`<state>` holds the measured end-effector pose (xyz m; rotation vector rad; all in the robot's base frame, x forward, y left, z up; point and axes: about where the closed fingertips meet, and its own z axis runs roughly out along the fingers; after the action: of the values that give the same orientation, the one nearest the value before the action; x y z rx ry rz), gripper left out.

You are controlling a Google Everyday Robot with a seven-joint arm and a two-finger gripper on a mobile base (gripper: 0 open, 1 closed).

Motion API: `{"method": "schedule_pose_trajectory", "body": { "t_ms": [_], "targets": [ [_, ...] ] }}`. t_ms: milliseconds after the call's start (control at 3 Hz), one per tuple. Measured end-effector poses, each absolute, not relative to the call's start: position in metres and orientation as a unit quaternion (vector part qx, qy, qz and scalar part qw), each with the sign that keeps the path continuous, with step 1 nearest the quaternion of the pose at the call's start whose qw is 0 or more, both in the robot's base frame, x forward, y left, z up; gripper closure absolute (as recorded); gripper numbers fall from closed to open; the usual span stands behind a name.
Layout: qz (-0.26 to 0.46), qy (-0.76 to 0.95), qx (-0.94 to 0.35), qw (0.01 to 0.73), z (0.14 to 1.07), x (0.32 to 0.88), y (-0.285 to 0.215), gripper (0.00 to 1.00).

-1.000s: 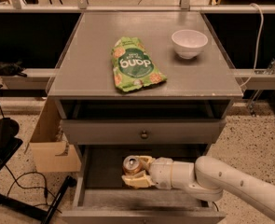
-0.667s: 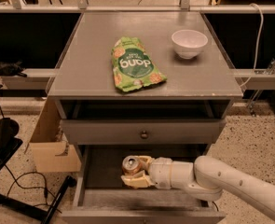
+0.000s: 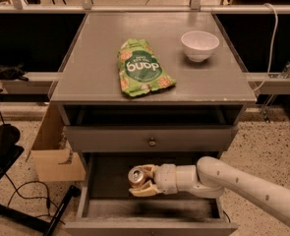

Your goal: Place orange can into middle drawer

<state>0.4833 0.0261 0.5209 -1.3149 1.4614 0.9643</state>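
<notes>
Orange can (image 3: pixel 136 175): inside the open middle drawer (image 3: pixel 105 208), over the left-centre of its tray, silver top with pull tab turned up towards the camera. I could not tell whether its base touched the drawer floor or hung just above it.

Gripper (image 3: pixel 141 182): also inside the middle drawer, reaching in from the drawer's right side. The jaws were closed on the orange can, one pale finger above it and one below. The white arm (image 3: pixel 243 183) ran from the gripper out over the drawer's right wall and away to the lower right.

Middle drawer: pulled out towards the camera, front panel at the bottom edge of view, and the dark flat floor visible left of and in front of the can.

Directly above the middle drawer: top drawer (image 3: pixel 110 139), pushed in, small round knob (image 3: pixel 152 142) at its centre.

Higher above the middle drawer: grey bench (image 3: pixel 90 63). On it lay a green snack bag (image 3: pixel 141 68), flat, roughly over the drawer's middle, and a white bowl (image 3: pixel 199 44), upright, over the drawer's right half, apart from the bag.

Left of the middle drawer, on the floor: a cardboard box (image 3: pixel 56 154) beside the cabinet and black cables (image 3: pixel 16 200) farther left.
</notes>
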Motion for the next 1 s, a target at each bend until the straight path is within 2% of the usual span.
{"method": "schedule_pose_trajectory", "body": {
  "t_ms": [667,1000],
  "targets": [
    [0.39,0.596,-0.554,0.43,0.461,0.48,-0.005,1.0],
    [0.39,0.598,-0.553,0.429,0.458,0.479,-0.006,0.82]
  ]
}}
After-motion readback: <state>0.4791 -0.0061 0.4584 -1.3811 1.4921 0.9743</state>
